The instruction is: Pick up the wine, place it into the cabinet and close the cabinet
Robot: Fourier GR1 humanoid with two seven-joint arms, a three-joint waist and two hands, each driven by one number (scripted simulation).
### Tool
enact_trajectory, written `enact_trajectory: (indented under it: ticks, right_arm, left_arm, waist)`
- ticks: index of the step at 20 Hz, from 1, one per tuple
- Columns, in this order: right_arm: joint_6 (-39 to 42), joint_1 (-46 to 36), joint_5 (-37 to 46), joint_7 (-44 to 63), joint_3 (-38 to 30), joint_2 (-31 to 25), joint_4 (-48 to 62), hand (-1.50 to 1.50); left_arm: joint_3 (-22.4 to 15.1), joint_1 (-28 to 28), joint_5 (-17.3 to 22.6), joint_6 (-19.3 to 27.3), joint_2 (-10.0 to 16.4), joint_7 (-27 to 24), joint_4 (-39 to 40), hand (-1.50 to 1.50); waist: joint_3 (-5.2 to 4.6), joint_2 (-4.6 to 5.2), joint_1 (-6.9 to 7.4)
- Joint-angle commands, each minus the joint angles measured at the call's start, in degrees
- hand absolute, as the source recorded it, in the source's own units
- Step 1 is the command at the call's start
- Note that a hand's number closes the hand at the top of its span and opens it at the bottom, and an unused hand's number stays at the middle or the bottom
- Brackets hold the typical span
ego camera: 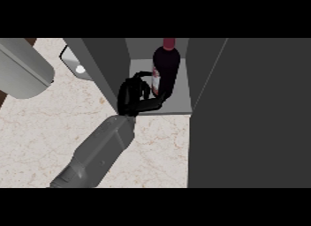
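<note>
- The wine bottle (166,66) is held slightly tilted inside the cabinet (103,66), over the pale shelf floor (177,105), close to that floor's near edge
- The right hand (133,95) is at the cabinet's mouth, fingers and thumb curled round the bottle's lower body, the thumb reaching in near the base; I judge the bottle still held and not yet set down
- Risk: the bottle is tall and narrow, so if the hand draws back before its fingers spread wide, it could drag the bottle forward and tip it out onto the counter (40,132)
- Risk: the hand sits between the bottle and the cabinet's left wall, so a sideways exit could catch that wall or shove the bottle to the right
- Risk: the door (262,114), a large dark panel filling the right side, has to swing across the opening; a bottle left this near the edge might be struck by it, and the right forearm (99,150) lies in its likely path
- The bottle is dark, glossy, round-shouldered glass with a deep red capsule (168,43) and a pale label (156,81); probably slippery to hold
- The cabinet is flat matte grey panels with straight edges; the counter is pale and marble-like with fine brownish veins
- A smooth grey rounded cylinder at far left (14,66) is likely the left forearm; no hand shows on it
</note>
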Motion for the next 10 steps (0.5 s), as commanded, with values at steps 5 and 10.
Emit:
enact_trajectory:
  ticks: [5,10]
  right_arm:
    - [0.07,1.30,0.25,1.42,1.67,0.11,-3.32,-1.50]
    - [-1.96,-5.69,-0.92,2.97,-0.79,-1.08,1.68,-1.50]
  left_arm:
    - [0.19,-6.50,4.89,-1.01,0.00,-1.38,6.95,1.50]
    - [0.03,-9.61,4.19,0.22,0.00,1.76,11.18,1.50]
  waist:
    - [-0.02,0.23,-1.10]
    - [-0.01,0.25,-0.44]
